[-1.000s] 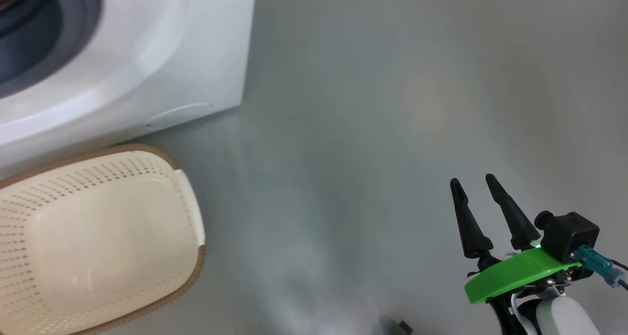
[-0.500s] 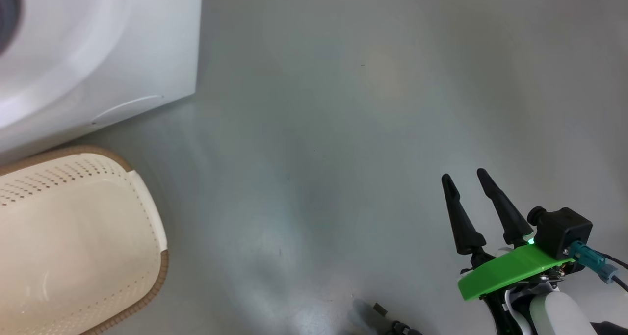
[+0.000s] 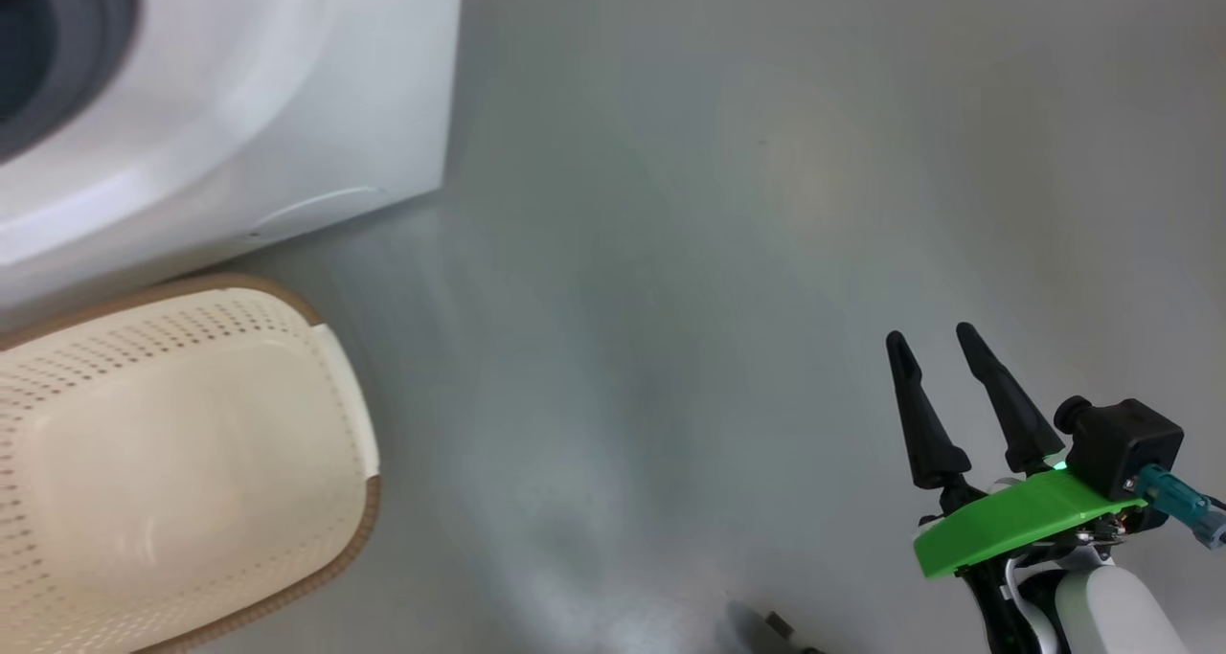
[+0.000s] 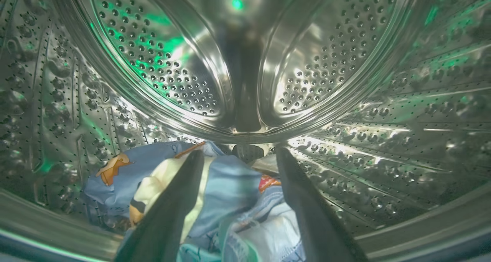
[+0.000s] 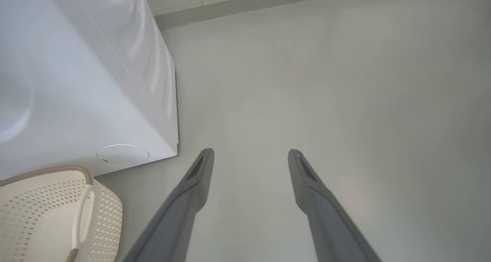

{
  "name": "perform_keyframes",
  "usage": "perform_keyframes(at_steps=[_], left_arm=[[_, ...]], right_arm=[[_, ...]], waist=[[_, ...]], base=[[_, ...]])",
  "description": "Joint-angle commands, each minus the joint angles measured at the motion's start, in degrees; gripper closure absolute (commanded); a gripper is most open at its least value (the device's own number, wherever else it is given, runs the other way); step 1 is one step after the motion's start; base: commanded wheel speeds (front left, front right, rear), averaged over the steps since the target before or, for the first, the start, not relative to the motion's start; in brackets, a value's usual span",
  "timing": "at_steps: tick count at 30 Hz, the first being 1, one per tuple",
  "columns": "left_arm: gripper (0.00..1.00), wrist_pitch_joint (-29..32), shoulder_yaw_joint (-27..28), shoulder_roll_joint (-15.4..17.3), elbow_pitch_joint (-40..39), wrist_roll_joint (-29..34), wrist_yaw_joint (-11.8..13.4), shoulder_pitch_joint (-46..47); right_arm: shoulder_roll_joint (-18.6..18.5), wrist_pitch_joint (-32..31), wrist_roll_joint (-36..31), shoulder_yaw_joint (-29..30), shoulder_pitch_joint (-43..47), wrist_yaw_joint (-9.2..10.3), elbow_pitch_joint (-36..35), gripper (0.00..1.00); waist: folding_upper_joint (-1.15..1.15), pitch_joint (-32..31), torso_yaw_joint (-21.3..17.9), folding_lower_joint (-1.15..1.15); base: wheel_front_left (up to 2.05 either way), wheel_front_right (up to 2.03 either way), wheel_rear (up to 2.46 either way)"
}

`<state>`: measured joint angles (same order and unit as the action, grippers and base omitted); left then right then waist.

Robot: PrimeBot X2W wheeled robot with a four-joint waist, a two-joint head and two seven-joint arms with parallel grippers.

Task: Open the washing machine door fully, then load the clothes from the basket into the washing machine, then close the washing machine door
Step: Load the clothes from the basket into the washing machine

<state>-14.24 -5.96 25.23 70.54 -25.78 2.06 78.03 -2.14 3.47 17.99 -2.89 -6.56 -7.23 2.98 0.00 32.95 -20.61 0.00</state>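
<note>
The white washing machine stands at the upper left of the head view, with its grey gasket at the corner. Its door is out of view. In front of it sits the cream basket, with nothing inside. My left gripper is inside the perforated steel drum, jaws open. The light blue printed clothes lie on the drum floor between and under its fingers. My right gripper hovers open over bare floor at the lower right, holding nothing. In the right wrist view that gripper is right of the machine and basket.
Grey floor stretches right of the machine. A round service flap marks the machine's lower front corner. The wall base runs behind it. A small dark part shows at the head view's bottom edge.
The head camera swung, so the machine and basket slid left in the picture and then partly back. The right gripper stays open in the same pose.
</note>
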Motion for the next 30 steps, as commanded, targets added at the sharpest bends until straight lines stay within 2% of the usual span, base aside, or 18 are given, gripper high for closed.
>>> perform_keyframes(at_steps=[1, 10, 18, 30], left_arm=[[0.0, -0.6, 0.4, 2.0, -1.0, 0.0, 0.0, -1.2], [0.0, -0.7, 1.3, -2.7, -5.5, -0.5, 1.3, -9.6], [0.0, -0.7, 2.1, -7.6, -16.8, 1.4, 1.9, -24.6], [0.0, -0.8, 1.6, -13.8, -39.5, 7.4, 3.3, -51.4]], right_arm=[[-0.7, -0.1, -0.2, -0.6, 0.8, -0.25, -1.5, 0.0], [-0.7, -2.2, -2.2, 1.7, 0.9, -0.25, -2.7, 0.0], [-0.7, -4.4, -3.6, 3.8, 2.5, -0.25, -4.2, 0.0], [-1.8, -7.4, -5.2, 5.2, 6.4, -0.25, -5.4, 0.0]], waist=[[0.0, -1.9, 2.0, 0.0], [0.0, -6.9, 7.4, 0.0], [0.0, -12.5, 12.4, 0.0], [0.0, -22.5, 16.0, 0.0]], base=[[0.0, 0.0, 0.0], [0.0, 0.0, 0.0], [0.0, 0.0, 0.0], [0.0, 0.0, 0.0]])
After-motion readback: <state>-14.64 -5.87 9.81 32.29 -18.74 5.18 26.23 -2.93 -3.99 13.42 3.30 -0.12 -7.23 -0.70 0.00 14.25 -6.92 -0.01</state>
